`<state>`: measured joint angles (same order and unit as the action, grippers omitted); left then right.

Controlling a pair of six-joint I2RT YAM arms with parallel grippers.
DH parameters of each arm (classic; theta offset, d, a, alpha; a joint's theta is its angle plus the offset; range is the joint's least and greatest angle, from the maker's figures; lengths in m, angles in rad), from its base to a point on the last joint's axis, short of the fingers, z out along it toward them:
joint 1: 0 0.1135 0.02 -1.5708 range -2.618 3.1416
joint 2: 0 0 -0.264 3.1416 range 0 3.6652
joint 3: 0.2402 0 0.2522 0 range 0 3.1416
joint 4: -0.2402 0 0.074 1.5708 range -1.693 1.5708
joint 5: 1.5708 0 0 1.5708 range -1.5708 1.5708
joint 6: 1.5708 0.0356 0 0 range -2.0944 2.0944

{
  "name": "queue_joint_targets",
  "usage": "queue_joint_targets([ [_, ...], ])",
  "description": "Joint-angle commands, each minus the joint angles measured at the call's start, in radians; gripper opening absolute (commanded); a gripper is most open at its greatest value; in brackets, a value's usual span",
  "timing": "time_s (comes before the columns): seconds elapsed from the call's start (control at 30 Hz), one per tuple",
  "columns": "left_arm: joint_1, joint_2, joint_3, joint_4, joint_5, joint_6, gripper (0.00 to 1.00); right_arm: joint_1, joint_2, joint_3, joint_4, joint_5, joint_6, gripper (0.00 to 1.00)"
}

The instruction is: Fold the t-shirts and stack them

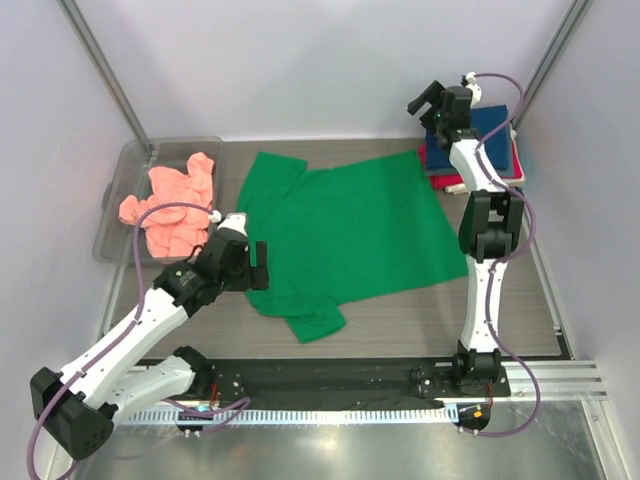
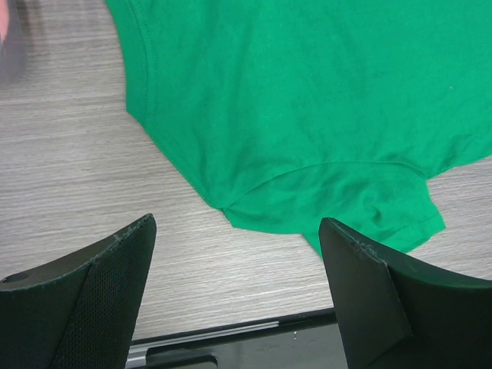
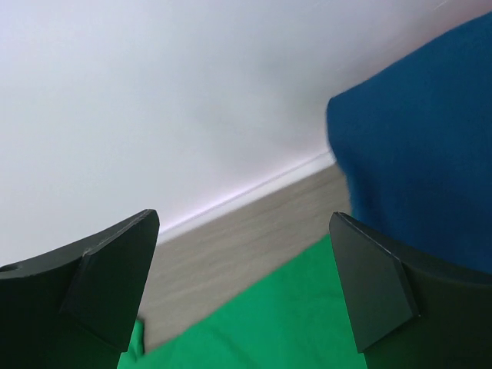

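Observation:
A bright green t-shirt [image 1: 350,232] lies spread flat on the wooden table, collar toward the left; it also shows in the left wrist view [image 2: 307,100] and the right wrist view [image 3: 292,330]. My left gripper [image 1: 258,265] is open and empty, just left of the shirt's near sleeve [image 2: 346,207]. My right gripper [image 1: 428,103] is open and empty, raised above the shirt's far right corner. A salmon-pink t-shirt [image 1: 175,205] lies crumpled in the bin. A folded navy t-shirt [image 1: 495,135] tops a stack with a red one [image 1: 440,182] at the back right; it also shows in the right wrist view [image 3: 423,154].
A clear plastic bin [image 1: 120,215] stands at the left edge. A black rail [image 1: 350,375] runs along the table's near edge. White walls close off the back and sides.

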<state>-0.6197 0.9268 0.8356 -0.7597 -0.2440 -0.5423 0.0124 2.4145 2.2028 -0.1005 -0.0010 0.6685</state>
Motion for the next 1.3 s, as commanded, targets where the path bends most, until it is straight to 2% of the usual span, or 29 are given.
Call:
queue_joint_targets([
  [0.0,-0.003,0.024,0.014,0.011,-0.015,-0.022,0.87,0.046,-0.233,-0.113,0.038,0.013,-0.098,1.0],
  [0.1,-0.003,0.04,-0.004,0.03,0.017,-0.086,0.87,0.072,-0.392,-0.276,-0.033,0.019,-0.17,1.0],
  [0.2,-0.02,0.043,-0.041,0.069,0.08,-0.16,0.82,0.078,-0.544,-0.454,-0.125,0.024,-0.179,1.0],
  [0.23,-0.034,0.041,-0.059,0.08,0.087,-0.183,0.79,0.081,-0.59,-0.56,-0.136,0.019,-0.187,1.0],
  [0.3,-0.104,0.046,-0.076,0.103,0.1,-0.251,0.78,0.084,-0.717,-0.681,-0.143,0.022,-0.196,1.0],
  [0.33,-0.135,0.05,-0.091,0.114,0.094,-0.272,0.76,0.086,-0.759,-0.793,-0.145,0.022,-0.199,1.0],
  [0.37,-0.202,0.061,-0.099,0.118,0.086,-0.297,0.76,0.084,-0.837,-0.843,-0.145,0.022,-0.201,1.0],
  [0.53,-0.371,0.095,-0.193,0.221,0.052,-0.473,0.76,0.084,-1.05,-1.108,-0.166,0.033,-0.161,1.0],
  [0.73,-0.423,0.199,-0.254,0.335,0.028,-0.542,0.72,0.086,-1.198,-1.247,-0.18,-0.08,-0.136,1.0],
  [0.87,-0.426,0.303,-0.239,0.358,0.023,-0.542,0.66,0.084,-1.261,-1.308,-0.246,0.031,-0.153,1.0],
  [0.97,-0.436,0.375,-0.231,0.399,0.034,-0.545,0.46,0.084,-1.301,-1.364,-0.271,0.11,-0.135,1.0],
  [1.0,-0.436,0.388,-0.222,0.405,0.035,-0.547,0.29,0.083,-1.312,-1.396,-0.271,0.116,-0.126,1.0],
  [1.07,-0.439,0.409,-0.211,0.398,0.035,-0.541,0.15,0.075,-1.336,-1.423,-0.272,0.119,-0.107,1.0],
  [1.1,-0.439,0.408,-0.198,0.383,0.016,-0.541,0.02,0.074,-1.342,-1.434,-0.272,0.121,-0.093,1.0],
  [1.2,-0.445,0.36,-0.13,0.154,-0.099,-0.561,0.0,0.067,-1.365,-1.466,-0.301,0.173,-0.057,1.0],
  [1.23,-0.446,0.334,-0.119,0.02,-0.121,-0.568,0.0,0.06,-1.373,-1.486,-0.309,0.185,-0.049,1.0],
  [1.27,-0.446,0.261,-0.11,-0.039,-0.142,-0.574,0.0,0.054,-1.379,-1.497,-0.324,0.199,-0.043,1.0],
])
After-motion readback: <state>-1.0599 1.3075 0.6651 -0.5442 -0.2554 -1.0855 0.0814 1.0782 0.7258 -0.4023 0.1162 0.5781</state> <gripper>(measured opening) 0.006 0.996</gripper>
